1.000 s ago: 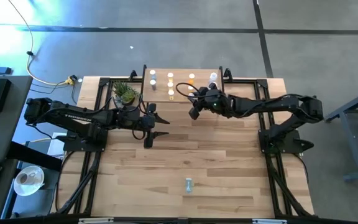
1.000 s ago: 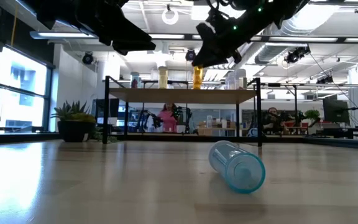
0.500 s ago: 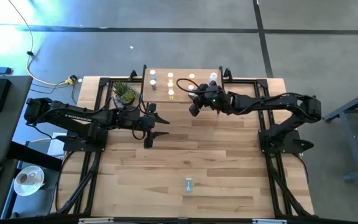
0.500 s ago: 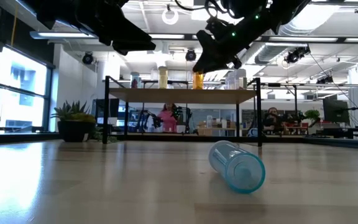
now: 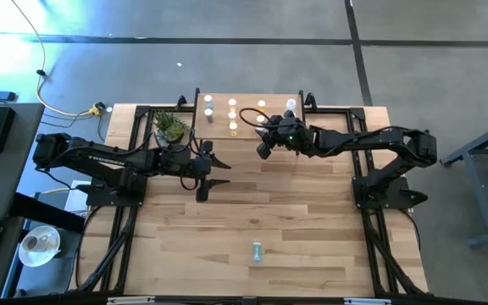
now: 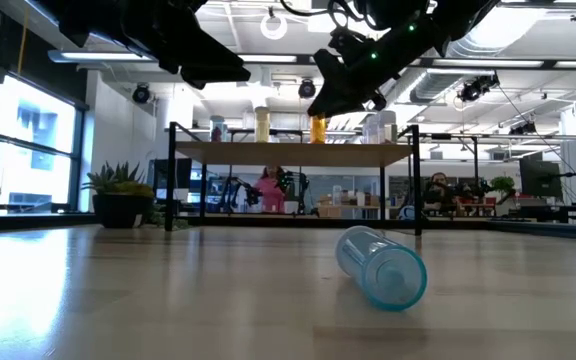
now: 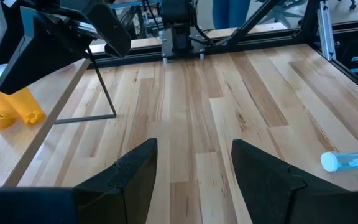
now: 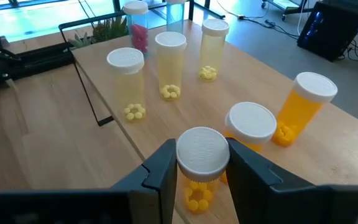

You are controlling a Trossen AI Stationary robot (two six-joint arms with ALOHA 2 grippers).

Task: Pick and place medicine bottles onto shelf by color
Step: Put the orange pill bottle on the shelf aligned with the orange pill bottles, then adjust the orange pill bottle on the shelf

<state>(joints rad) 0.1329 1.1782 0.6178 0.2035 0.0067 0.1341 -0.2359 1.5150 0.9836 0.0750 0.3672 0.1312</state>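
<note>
Orange bottle with orange pills and a white cap sits upright between the right gripper fingers, which look closed on it, over the front edge of the shelf. Axis vertical, so the coming move is probably straight down to set it in line with the two other orange bottles, with the yellow ones in the next row. Left gripper hangs open and empty over mid-table. Blue bottle lies on its side near the front table edge, well apart from both arms.
</note>
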